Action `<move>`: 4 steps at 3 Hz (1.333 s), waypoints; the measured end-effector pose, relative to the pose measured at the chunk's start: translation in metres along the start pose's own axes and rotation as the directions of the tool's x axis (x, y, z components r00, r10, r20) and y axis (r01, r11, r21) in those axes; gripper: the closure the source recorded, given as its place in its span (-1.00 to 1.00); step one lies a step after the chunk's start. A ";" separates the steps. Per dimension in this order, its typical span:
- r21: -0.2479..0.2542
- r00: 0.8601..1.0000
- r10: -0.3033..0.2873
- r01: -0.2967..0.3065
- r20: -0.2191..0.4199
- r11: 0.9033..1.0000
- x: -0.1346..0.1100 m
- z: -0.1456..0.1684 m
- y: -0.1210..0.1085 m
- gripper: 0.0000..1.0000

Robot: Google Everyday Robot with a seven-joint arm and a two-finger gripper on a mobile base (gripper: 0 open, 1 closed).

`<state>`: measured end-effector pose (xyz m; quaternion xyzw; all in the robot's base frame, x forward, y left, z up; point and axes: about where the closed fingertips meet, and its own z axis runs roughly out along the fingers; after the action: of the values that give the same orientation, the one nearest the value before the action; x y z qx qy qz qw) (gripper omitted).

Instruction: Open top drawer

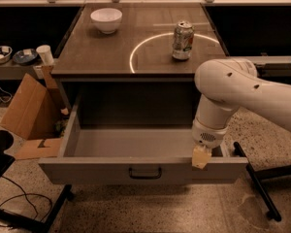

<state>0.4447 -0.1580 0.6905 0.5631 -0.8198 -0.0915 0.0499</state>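
Observation:
The top drawer is a wide grey metal drawer pulled well out from under the counter. Its deep grey box is bare inside. A small dark bar handle sits in the middle of the front. My gripper hangs from the white arm at the drawer's right end. Its tan tip rests at the top edge of the drawer front, right of the handle.
A white bowl and a soda can stand on the countertop above the drawer. A cardboard box leans on the floor at the left. A black stand leg lies at the right, cables at the lower left.

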 end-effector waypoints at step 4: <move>-0.023 0.998 0.055 -0.055 -0.016 0.998 0.013 0.007 0.029 0.03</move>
<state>0.4124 -0.1591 0.6895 0.5403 -0.8335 -0.0954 0.0654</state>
